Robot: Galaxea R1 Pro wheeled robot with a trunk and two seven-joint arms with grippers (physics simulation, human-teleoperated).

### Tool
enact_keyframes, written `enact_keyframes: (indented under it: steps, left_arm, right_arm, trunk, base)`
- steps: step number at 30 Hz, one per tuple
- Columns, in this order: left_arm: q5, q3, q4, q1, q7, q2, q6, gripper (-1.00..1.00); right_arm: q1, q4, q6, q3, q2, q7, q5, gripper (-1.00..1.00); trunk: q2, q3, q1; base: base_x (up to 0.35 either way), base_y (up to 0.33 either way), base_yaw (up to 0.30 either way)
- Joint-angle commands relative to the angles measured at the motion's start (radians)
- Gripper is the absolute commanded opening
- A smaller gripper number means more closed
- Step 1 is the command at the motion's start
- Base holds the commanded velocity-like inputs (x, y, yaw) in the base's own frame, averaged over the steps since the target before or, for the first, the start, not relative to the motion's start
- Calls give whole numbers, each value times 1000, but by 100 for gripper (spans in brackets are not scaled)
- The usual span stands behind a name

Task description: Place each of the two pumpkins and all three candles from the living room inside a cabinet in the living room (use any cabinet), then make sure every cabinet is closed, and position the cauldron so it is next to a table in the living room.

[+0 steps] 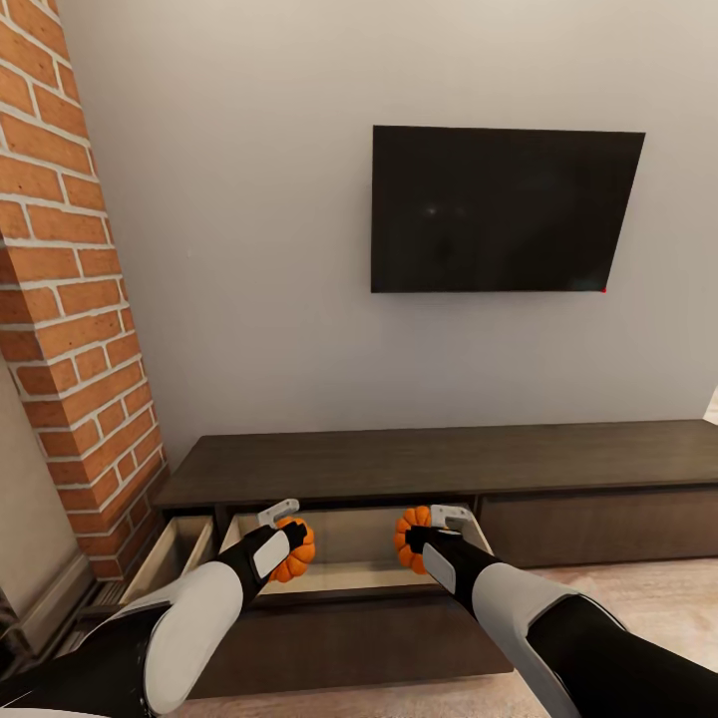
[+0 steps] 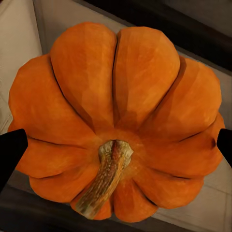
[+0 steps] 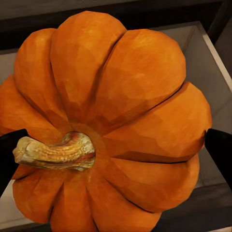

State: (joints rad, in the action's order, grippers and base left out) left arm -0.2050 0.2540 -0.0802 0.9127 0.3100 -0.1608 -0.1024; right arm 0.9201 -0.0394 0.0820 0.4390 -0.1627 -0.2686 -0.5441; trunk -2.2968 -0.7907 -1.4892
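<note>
While both arms reach forward in the head view, the left gripper (image 1: 289, 534) is clenched on the left pumpkin (image 1: 296, 551) and the right gripper (image 1: 424, 534) is clenched on the right pumpkin (image 1: 411, 539), each hanging over the open middle drawer (image 1: 349, 543) of the long dark-brown cabinet (image 1: 449, 464). Beyond both claws the pale drawer interior runs back under the cabinet top; outboard of the left claw a second, narrower drawer (image 1: 175, 553) also stands open beside the red brick chimney (image 1: 70, 299). Above and behind the grippers a black TV (image 1: 504, 209) hangs on the grey wall (image 1: 249, 199), and light wood floor (image 1: 658, 593) shows outboard of the right arm.

Seen from the left wrist, the left pumpkin (image 2: 116, 121) sits squarely between the claw's two dark fingertips (image 2: 10, 150), stem (image 2: 106, 176) pointing back toward the camera, with beige drawer lining (image 2: 63, 17) beyond it.

Seen from the right wrist, the right pumpkin (image 3: 104, 125) is likewise pinched between that claw's dark fingertips (image 3: 220, 152), its stem (image 3: 55, 151) lying sideways toward one finger. Past the fruit lie the pale drawer floor (image 3: 200, 53) and the dark cabinet edge (image 3: 145, 9).
</note>
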Motion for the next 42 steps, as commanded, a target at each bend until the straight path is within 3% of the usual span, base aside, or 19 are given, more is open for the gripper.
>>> enact_keyframes:
  steps: [1,18,23,42]
  left_arm:
    - [-10,-4,-2,0,5,0,-3,-100]
    - [-8,-5,5,0,-6,0,3,-100]
    - [-8,-6,5,0,-12,0,4,-100]
    - [-10,-6,12,0,-13,0,2,-100]
  right_arm:
    - [0,-2,7,9,0,-4,-5,-100]
    - [0,-3,7,10,0,-4,-5,-100]
    - [0,-2,7,9,0,-4,-5,-100]
    - [0,-2,7,9,8,-4,-5,-100]
  trunk:
    - [0,-1,0]
    - [0,-1,0]
    - [-35,-17,-19]
    - [-63,-29,-34]
  base:
    - [0,0,0]
    - [0,0,0]
    - [0,0,0]
    - [0,0,0]
